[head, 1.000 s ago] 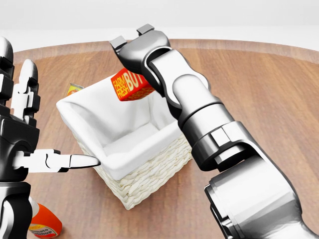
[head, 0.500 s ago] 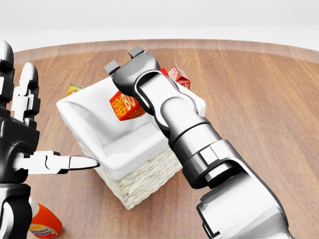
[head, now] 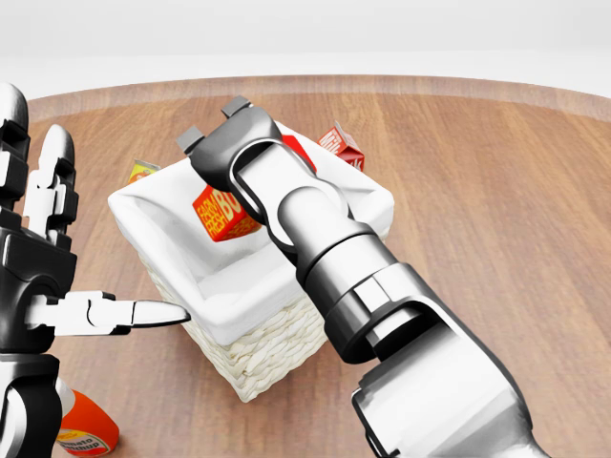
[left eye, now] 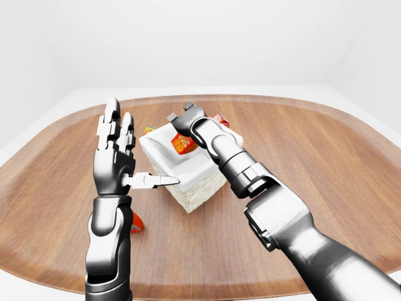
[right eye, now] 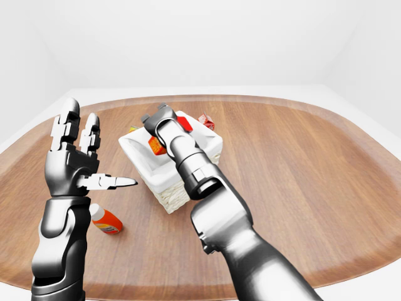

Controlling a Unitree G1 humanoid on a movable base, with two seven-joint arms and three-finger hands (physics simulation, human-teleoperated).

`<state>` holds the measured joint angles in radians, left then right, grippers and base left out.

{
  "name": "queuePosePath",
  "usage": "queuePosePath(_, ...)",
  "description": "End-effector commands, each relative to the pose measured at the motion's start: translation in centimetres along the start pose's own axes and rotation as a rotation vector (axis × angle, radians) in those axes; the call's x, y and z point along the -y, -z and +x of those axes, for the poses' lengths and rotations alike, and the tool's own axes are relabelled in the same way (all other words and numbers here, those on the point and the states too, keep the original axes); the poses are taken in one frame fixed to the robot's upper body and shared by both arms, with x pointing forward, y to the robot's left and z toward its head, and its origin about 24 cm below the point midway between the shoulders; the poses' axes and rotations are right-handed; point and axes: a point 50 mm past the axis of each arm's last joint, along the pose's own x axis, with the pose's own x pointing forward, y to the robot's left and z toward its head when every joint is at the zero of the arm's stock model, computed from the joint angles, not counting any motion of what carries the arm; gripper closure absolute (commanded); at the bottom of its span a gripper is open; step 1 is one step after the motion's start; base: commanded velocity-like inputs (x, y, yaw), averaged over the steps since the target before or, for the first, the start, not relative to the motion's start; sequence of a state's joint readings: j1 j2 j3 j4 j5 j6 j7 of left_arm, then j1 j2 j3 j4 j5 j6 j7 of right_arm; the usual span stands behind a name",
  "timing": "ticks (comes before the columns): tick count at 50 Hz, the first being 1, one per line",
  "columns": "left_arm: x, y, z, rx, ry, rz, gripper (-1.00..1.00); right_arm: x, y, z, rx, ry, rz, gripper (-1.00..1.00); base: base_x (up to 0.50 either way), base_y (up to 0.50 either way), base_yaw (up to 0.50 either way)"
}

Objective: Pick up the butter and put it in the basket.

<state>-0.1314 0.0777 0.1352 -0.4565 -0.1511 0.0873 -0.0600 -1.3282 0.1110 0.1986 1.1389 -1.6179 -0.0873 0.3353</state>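
Observation:
The butter (head: 218, 214) is a red and orange box with white lettering. My right hand (head: 225, 170) is shut on it and holds it tilted, low inside the white-lined wicker basket (head: 256, 359), near the basket's left wall. My right arm reaches over the basket from the lower right and hides much of its inside. My left hand (head: 88, 221) is open and empty, fingers upright, just left of the basket, with its thumb pointing at the basket's near-left rim.
A red carton (head: 341, 145) stands beyond the basket's right corner. A small yellow-orange pack (head: 143, 172) peeks out past its left corner. An orange bottle (head: 84, 431) lies at the lower left. The wooden table (head: 496, 191) spreads wide to the right.
My right hand has carried the butter left and down, from above the basket's far rim to inside it. The left hand has not moved.

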Motion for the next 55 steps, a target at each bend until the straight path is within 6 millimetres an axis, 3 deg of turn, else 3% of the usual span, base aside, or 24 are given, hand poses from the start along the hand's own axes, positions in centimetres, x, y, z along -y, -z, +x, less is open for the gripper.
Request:
queuePosePath(1,0.0,0.0,-0.1,-0.002,-0.002,-0.001,-1.00,1.2,-0.3,-0.2,0.007,0.019,-0.003,1.00,0.00,0.00,0.00)
queuePosePath(22,-0.1,-0.1,0.0,0.002,-0.003,-0.001,-1.00,0.4,0.1,-0.2,-0.010,0.000,-0.016,1.00,0.00,0.00,0.00)
queuePosePath(23,-0.1,-0.1,0.0,0.002,-0.003,-0.001,-1.00,0.5,0.2,-0.2,-0.013,0.006,-0.026,0.29,0.00,0.00,0.00)
queuePosePath(24,-0.1,-0.1,0.0,0.002,-0.003,-0.001,-1.00,0.5,0.2,-0.2,-0.014,0.007,-0.028,0.02,0.00,0.00,0.00)
queuePosePath(25,-0.1,-0.1,0.0,0.003,-0.004,-0.001,-1.00,0.5,0.2,-0.2,-0.016,0.010,-0.034,-0.52,0.00,0.00,0.00)
queuePosePath(26,-0.1,-0.1,0.0,0.004,-0.004,-0.001,-1.00,0.4,0.2,-0.2,-0.017,0.009,-0.036,-0.65,0.00,0.00,0.00)
queuePosePath(27,-0.1,-0.1,0.0,0.003,-0.004,-0.001,-1.00,0.4,0.2,-0.2,-0.019,0.007,-0.039,-1.00,0.00,0.00,0.00)
queuePosePath(39,-0.1,0.0,0.0,0.001,-0.004,-0.002,-1.00,0.6,0.4,-0.3,-0.027,0.025,-0.050,-1.00,0.00,0.00,0.00)
queuePosePath(44,-0.1,-0.1,0.0,0.002,-0.003,-0.002,-1.00,2.4,1.8,-0.6,-0.052,0.064,-0.022,-1.00,0.00,0.00,0.00)
queuePosePath(47,-0.1,-0.1,0.0,0.003,-0.001,-0.002,-1.00,4.0,3.5,-1.3,-0.064,0.105,0.072,-1.00,0.00,0.00,0.00)
queuePosePath(50,0.0,0.0,0.0,0.001,0.000,-0.002,-1.00,3.6,5.8,-2.3,-0.050,0.129,0.279,-1.00,0.00,0.00,0.00)
queuePosePath(53,0.0,-0.2,0.1,0.008,0.001,-0.002,-1.00,2.9,6.0,-3.5,0.061,0.170,0.515,-1.00,0.00,0.00,0.00)
queuePosePath(55,0.0,-0.4,0.1,0.018,-0.001,0.001,-1.00,2.3,4.9,-4.8,0.199,0.201,0.669,-1.00,0.00,0.00,0.00)
